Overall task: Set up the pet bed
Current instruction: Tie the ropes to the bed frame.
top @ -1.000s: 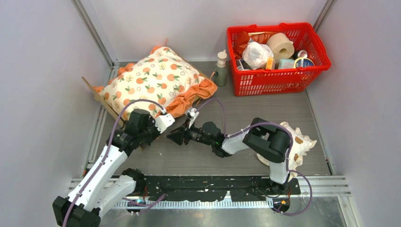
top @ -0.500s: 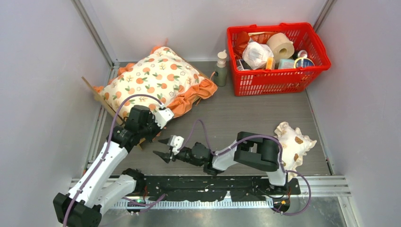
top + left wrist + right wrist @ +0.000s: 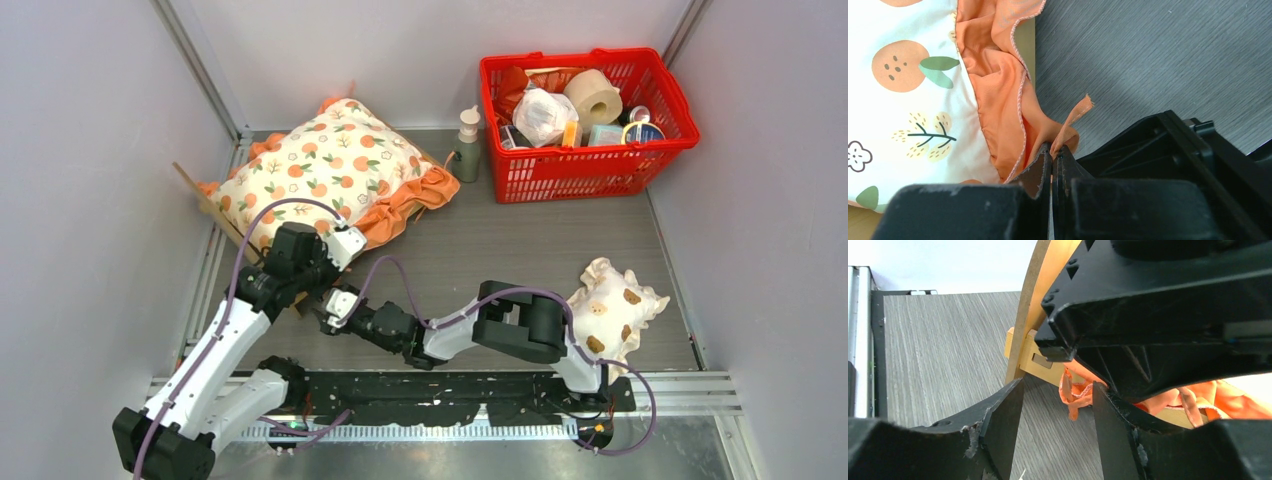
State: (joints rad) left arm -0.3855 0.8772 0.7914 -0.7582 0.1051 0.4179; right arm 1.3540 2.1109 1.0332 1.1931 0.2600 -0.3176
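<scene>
The pet bed is mostly buried under the orange-print cushion (image 3: 330,172). Only its light-wood edge (image 3: 203,203) pokes out at the left, and a wooden corner (image 3: 1035,300) rises close in the right wrist view. My left gripper (image 3: 1055,149) is shut on the cushion's orange ruffle (image 3: 1008,95) at the near corner, seen from above at the left gripper (image 3: 310,283). My right gripper (image 3: 1058,395) is open just below it, its jaws either side of a dangling ruffle tip (image 3: 1074,392) without touching. From above, the right gripper (image 3: 328,308) sits against the left one.
A small frilled pillow with brown spots (image 3: 612,310) lies at the near right behind the right arm. A red basket (image 3: 580,172) full of items stands at the back right, with a small bottle (image 3: 467,142) beside it. Walls close in on both sides.
The right arm has swung left and nearer, bringing its gripper up beside the left one, and its jaws have widened. The left gripper still pinches the ruffle in the same place.
</scene>
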